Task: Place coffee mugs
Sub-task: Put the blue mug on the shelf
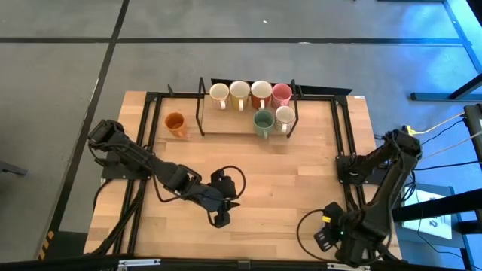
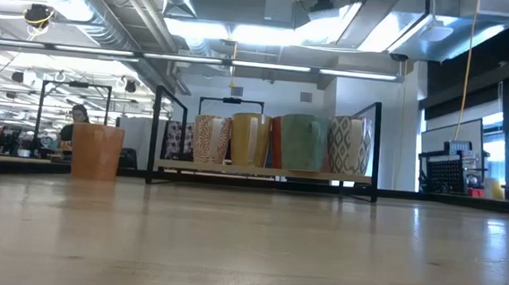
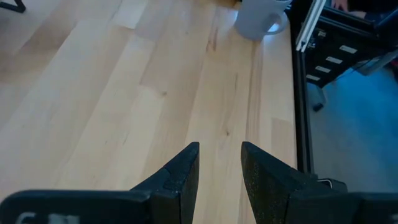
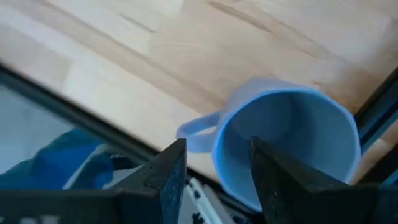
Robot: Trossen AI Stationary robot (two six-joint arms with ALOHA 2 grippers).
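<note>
Wood table [image 1: 286, 181] all across. Found an orange mug [image 1: 175, 124] far left, just beside the rack [image 1: 201, 105]. Saw the left gripper [image 3: 219, 149] mid-table, fingers a little apart, holding nothing. Counted six more mugs [image 1: 261, 92] in the rack. Found the lavender mug [image 4: 292, 143] at the near right corner, under the right gripper [image 4: 217, 149]: fingers spread, one inside the rim, one outside by the handle, not yet pinching. Looked like the right arm's job, with the rack well away at the back.
</note>
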